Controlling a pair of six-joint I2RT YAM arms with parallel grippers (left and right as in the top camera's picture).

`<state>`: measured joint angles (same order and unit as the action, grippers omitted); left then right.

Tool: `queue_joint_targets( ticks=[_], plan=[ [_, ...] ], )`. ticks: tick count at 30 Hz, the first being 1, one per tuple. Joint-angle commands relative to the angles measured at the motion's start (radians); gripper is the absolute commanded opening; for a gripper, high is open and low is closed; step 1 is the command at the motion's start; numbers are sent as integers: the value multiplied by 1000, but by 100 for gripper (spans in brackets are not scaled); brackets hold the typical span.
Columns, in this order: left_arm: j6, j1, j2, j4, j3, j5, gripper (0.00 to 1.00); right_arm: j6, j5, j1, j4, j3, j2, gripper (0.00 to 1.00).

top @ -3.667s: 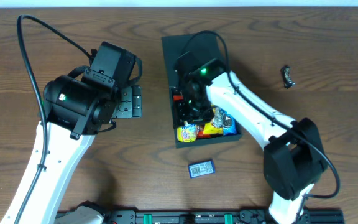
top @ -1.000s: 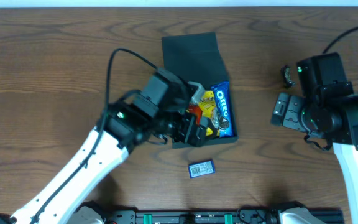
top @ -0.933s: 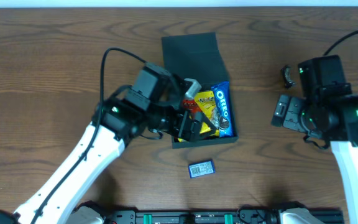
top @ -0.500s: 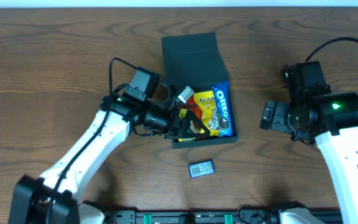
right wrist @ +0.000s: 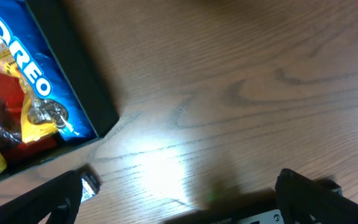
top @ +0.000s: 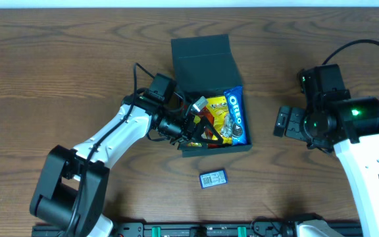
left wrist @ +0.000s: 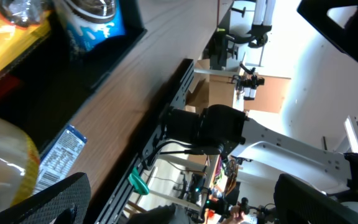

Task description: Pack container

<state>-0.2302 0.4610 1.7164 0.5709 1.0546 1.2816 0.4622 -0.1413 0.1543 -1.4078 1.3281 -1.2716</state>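
Observation:
The container (top: 242, 146) is a dark square box at the table's centre, its flap lid (top: 202, 56) open at the back. Inside lie a blue Oreo packet (top: 235, 115), yellow packets (top: 217, 110) and a silver-ended packet (top: 196, 103). My left gripper (top: 193, 130) is above the box's front left part, open, with nothing between its fingers (left wrist: 48, 199). The left wrist view shows a yellow packet (left wrist: 5, 165) beside it. My right gripper (top: 283, 122) is open and empty over bare table right of the box. The right wrist view shows the Oreo packet (right wrist: 30, 68) and the box wall (right wrist: 86, 81).
A small blue packet with a barcode (top: 213, 178) lies on the table in front of the box; it also shows in the left wrist view (left wrist: 58, 155) and the right wrist view (right wrist: 91, 183). A small black object (top: 302, 77) lies by the right arm at the back right.
My left arm has swung in closer to the box, and its gripper has come down over the front left part. My right gripper has moved up and well to the right, then held still.

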Motion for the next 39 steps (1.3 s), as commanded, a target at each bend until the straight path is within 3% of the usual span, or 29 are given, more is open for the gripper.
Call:
queue_joint_targets(
  ticks=[1,19,28,35,39],
  plan=[
    [29,-2,25,2,-5,-26,95,-15,3,-11,3,-3,2,99],
    [33,-2,95,0,-39,-77,95,-15,3,-11,6,-3,2,99],
    [32,-2,19,-3,-34,-90,95,-15,3,-11,6,-3,2,99],
    [3,-2,-219,24,-16,-314,96,-52,3,-11,22,-3,2,99],
    [95,32,-388,182,-16,-633,95,-77,3,-11,39,-3,2,99]
  ],
)
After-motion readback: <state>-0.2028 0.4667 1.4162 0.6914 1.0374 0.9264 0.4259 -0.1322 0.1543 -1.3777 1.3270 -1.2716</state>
